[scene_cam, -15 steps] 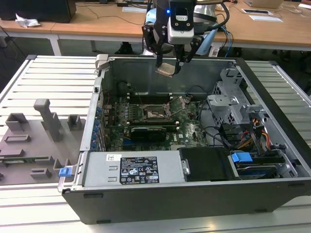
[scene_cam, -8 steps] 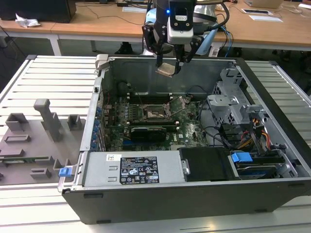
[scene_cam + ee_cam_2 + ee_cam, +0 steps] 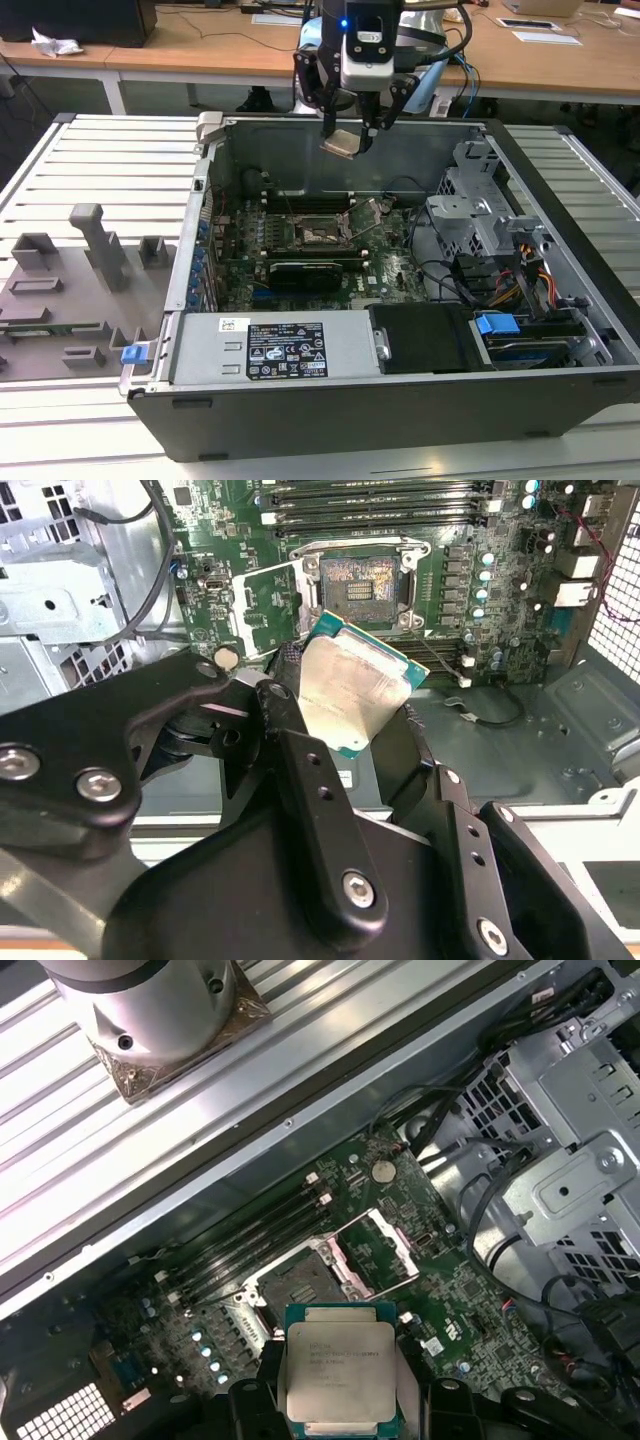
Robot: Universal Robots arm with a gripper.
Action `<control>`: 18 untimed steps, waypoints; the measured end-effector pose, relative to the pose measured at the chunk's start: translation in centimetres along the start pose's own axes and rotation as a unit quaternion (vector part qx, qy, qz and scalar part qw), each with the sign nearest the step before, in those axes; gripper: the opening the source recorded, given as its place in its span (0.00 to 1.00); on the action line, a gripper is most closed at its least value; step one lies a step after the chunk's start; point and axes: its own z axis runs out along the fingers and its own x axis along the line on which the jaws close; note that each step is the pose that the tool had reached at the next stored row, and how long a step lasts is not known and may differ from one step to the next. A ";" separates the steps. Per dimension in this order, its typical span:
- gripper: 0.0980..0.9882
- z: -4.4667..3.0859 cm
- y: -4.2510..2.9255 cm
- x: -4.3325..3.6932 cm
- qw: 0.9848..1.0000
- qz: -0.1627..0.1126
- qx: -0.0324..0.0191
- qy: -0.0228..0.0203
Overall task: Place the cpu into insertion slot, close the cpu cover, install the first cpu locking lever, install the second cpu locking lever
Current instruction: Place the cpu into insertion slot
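Observation:
My gripper (image 3: 347,133) hangs above the open computer case, near its back wall, shut on the cpu (image 3: 340,143). The chip is a flat square with a silvery face and a green edge, straight between the black fingers (image 3: 285,705) in the first wrist view and tilted in the second, cpu (image 3: 350,685) and cpu (image 3: 340,1365). Below it on the green motherboard, the insertion slot (image 3: 322,234) lies uncovered, its dark pin grid (image 3: 358,580) showing. The cpu cover (image 3: 272,605), a thin silver frame, is swung open beside the slot (image 3: 295,1295); cover (image 3: 385,1250).
Long black memory slots (image 3: 400,505) run beside the socket. A black card (image 3: 305,272) lies across the board. A metal drive cage (image 3: 480,215) with cables fills the exterior view's right. A grey fixture tray (image 3: 70,290) sits left of the case.

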 end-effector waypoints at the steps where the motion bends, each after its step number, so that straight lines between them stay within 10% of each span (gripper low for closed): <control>1: 0.48 0.00 0.00 0.00 1.000 0.003 0.000 0.000; 18: 0.48 0.01 0.12 -0.01 0.999 0.054 0.000 -0.005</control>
